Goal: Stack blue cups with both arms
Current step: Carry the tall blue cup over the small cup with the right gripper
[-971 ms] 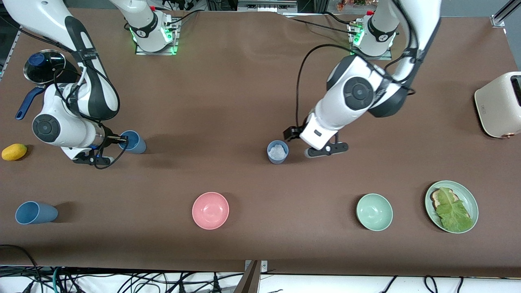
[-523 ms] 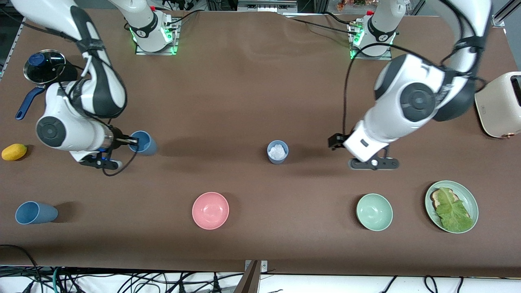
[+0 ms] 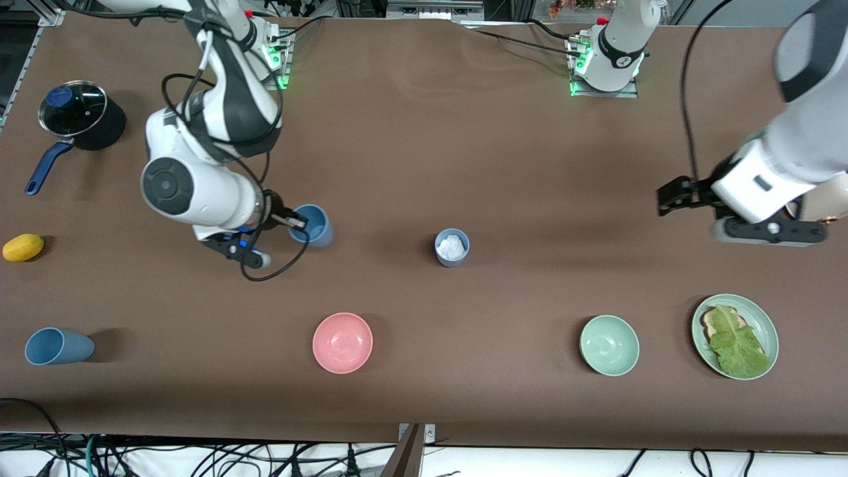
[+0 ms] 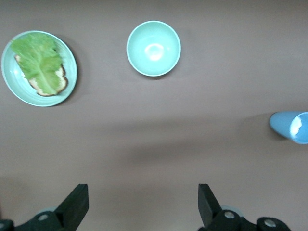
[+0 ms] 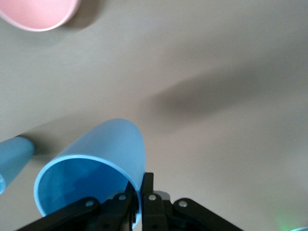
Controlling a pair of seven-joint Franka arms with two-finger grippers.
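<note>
While right end effector (image 3: 296,224) pinches a cup's (image 3: 313,226) rim above tabletop (image 3: 397,165), left end effector (image 4: 143,208) hangs spread, second cup (image 3: 452,247) at 3 o'clock of the held one.

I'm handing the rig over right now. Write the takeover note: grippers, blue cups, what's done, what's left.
Right gripper: shut on the rim of a blue cup, carried above the table.
Left gripper: open, empty, raised over the left arm's end of the table by the toaster.
Middle cup: upright, something white inside.
Third cup: nearer the front camera, at the right arm's end.
Done: one cup picked. Left: all stacking.
</note>
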